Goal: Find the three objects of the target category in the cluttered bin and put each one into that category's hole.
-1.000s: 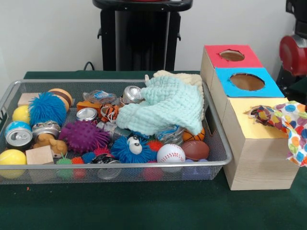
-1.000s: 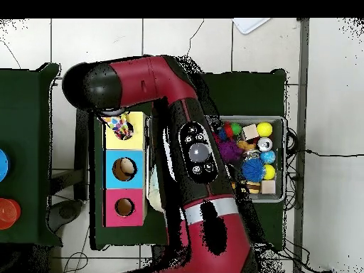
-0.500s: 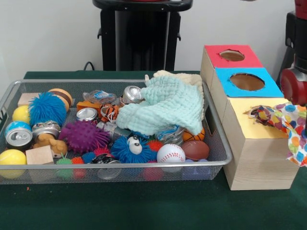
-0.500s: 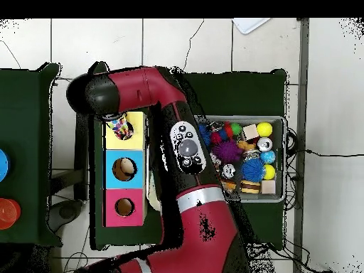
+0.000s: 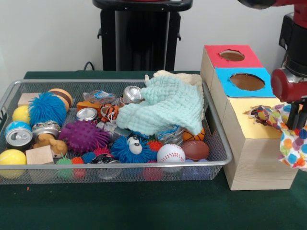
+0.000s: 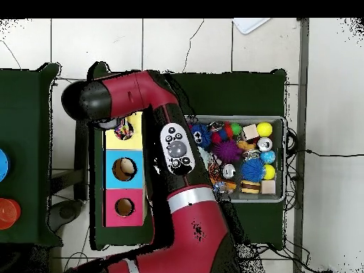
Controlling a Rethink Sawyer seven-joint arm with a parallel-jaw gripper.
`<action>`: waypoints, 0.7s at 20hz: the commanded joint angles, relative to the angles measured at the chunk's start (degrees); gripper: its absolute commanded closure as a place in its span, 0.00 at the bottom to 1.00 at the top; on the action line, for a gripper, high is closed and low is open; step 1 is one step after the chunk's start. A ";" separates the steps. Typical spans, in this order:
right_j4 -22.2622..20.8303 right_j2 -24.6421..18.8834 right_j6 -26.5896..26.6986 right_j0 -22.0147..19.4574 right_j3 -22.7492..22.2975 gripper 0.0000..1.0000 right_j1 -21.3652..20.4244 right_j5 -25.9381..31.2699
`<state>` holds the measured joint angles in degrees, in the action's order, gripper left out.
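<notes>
Gripper: the red and black arm's gripper (image 5: 293,122) hangs at one end of the wooden box, over its yellow section; dark fingers reach down into the cloth, shut and pressing on it as far as the front view shows.
Cloth on the box: a polka-dot fabric piece (image 5: 288,134) in many colours, crumpled — one end lies at the ragged hole in the yellow top, the rest droops over the box's edge.
Box: a long pale wooden box (image 5: 254,158) beside the bin, with three coloured tops in a row — red (image 5: 232,56), blue (image 5: 247,82), yellow (image 5: 256,125) — each with one hole.
Bin: a silver wire-mesh tray (image 5: 115,171), shallow and rectangular, on a dark green table cover (image 5: 144,206).
Cloths in bin: a mint-green waffle-knit cloth (image 5: 165,105) heaped at the end nearest the box, with a cream cloth (image 5: 184,76) showing behind it.
Spiky balls: one blue fuzzy ball (image 5: 47,108), one purple knobbed ball (image 5: 84,136), one blue ball with googly eyes (image 5: 130,148).
Cans: three silver can tops visible (image 5: 18,136) (image 5: 87,114) (image 5: 131,93).
Smooth balls: two yellow (image 5: 12,158) (image 5: 21,114), one white baseball (image 5: 171,153), one brown football (image 5: 195,149).
Wooden blocks: two plain cubes (image 5: 39,155) (image 5: 28,98).
</notes>
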<state>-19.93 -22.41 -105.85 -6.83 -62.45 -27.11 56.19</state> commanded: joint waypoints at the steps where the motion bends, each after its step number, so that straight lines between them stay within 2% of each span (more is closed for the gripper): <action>1: -0.25 0.70 4.67 -1.00 -2.74 1.00 2.17 10.01; 7: 3.41 -1.33 2.29 -2.01 -5.10 1.00 4.23 10.66; 10: 2.59 -1.08 2.57 -1.75 -4.51 1.00 5.68 7.45; 14: 0.09 -0.70 3.60 -2.09 -3.36 1.00 9.62 0.34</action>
<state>-17.60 -22.52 -105.85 -6.97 -62.24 -24.18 60.66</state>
